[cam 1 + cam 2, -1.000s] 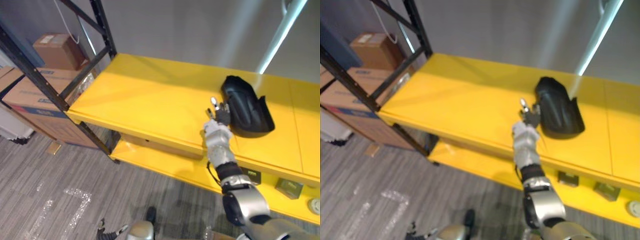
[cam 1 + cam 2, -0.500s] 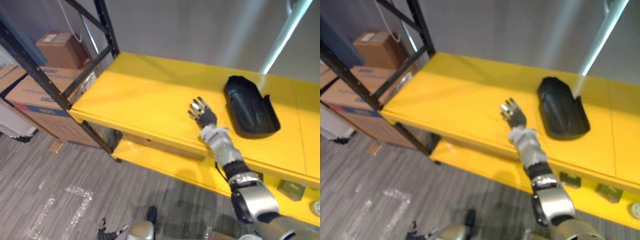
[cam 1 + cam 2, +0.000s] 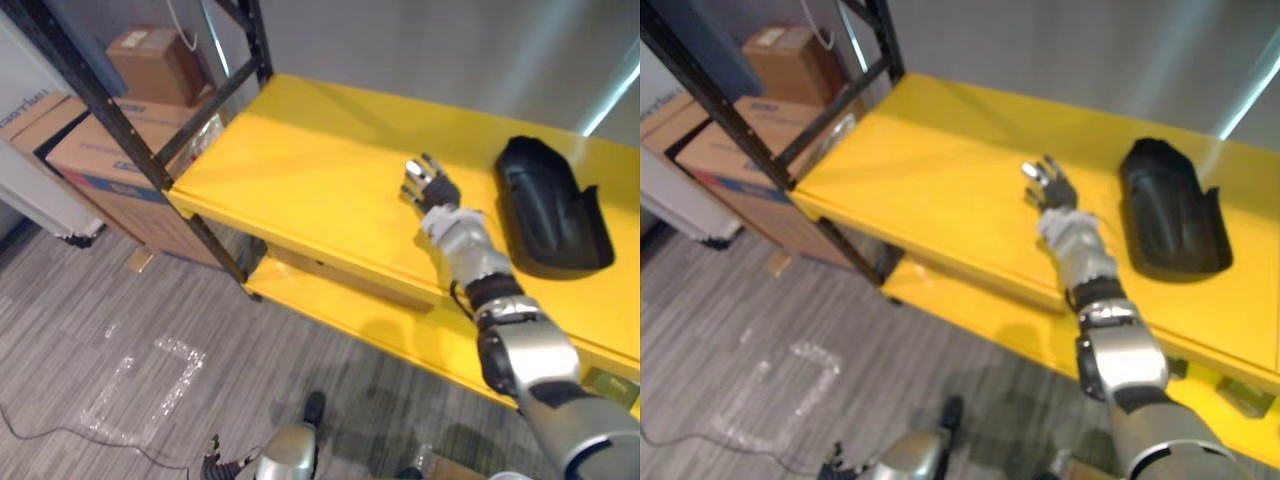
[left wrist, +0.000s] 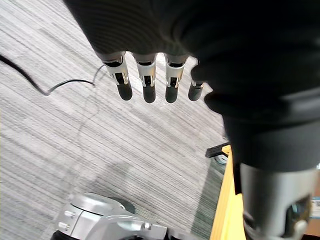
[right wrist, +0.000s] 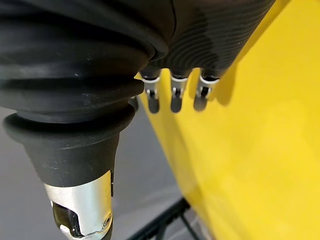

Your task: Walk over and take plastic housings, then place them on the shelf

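Observation:
A black plastic housing (image 3: 550,205) lies on the yellow shelf (image 3: 330,180), toward its right part. My right hand (image 3: 430,186) hovers over the shelf a hand's width to the left of the housing, fingers straight and holding nothing; the same hand (image 3: 1050,183) shows in the right eye view beside the housing (image 3: 1170,208). In the right wrist view its fingers (image 5: 172,97) hang relaxed above the yellow surface (image 5: 250,150). My left hand (image 4: 150,85) hangs over the grey carpet with fingers relaxed and nothing in it.
Black upright posts (image 3: 110,110) frame the shelf's left end. Cardboard boxes (image 3: 120,150) stand on the floor to the left, behind the posts. A lower yellow shelf (image 3: 400,325) runs beneath, with a small box (image 3: 610,385) at the right. Grey carpet (image 3: 120,340) spreads in front.
The camera has shifted, so the scene sits further right and higher. My right hand stays open, about as far left of the housing as half a second ago, after drawing back from it.

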